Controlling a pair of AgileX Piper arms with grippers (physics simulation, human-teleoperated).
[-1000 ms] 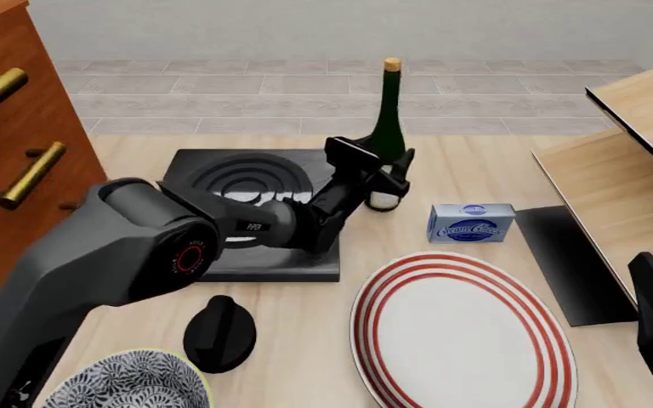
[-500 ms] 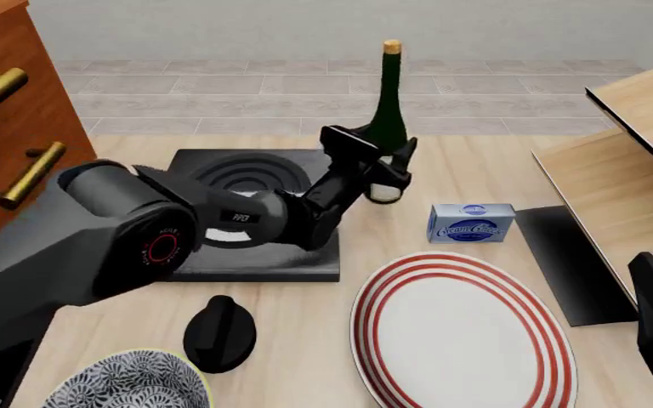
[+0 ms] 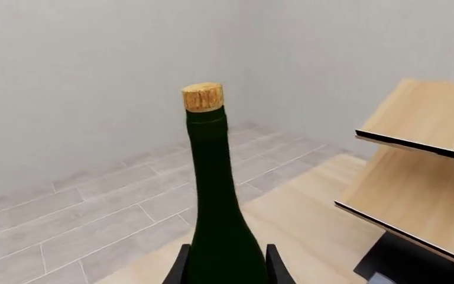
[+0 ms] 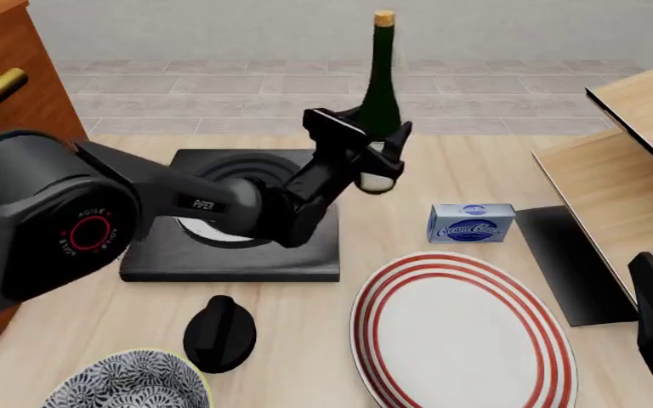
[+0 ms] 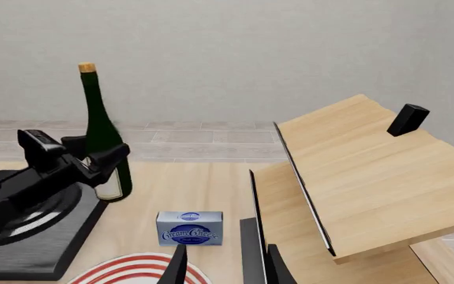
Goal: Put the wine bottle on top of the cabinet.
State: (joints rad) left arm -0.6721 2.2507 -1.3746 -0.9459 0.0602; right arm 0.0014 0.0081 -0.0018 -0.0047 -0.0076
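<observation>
The left gripper (image 4: pixel 381 160) has its fingers (image 3: pixel 278 265) clamped on either side of the bottle (image 4: pixel 380 102), low on the body around the white label, and the bottle stands upright in that grip with its cork at the top of the front view. From the right wrist view the bottle's base looks to be a little clear of the table (image 4: pixel 451 161), though the gap is hard to judge. The left arm stretches across a black stove burner (image 4: pixel 235 255) that lies flat beneath it. Just right of the bottle sits a small blue box (image 4: pixel 471 223), and nearer the camera a red-ringed plate (image 4: pixel 462 336). A black knob (image 4: pixel 220 333) and a patterned bowl (image 4: pixel 128 382) lie at the near left. The cabinet (image 4: pixel 14 81) rises at the far left edge, well apart from the bottle, with a brass handle showing. A pale shelf (image 4: pixel 633 161) stands at the right. The right gripper (image 5: pixel 223 263) hangs low beside the shelf, its fingers a little apart and holding nothing.
</observation>
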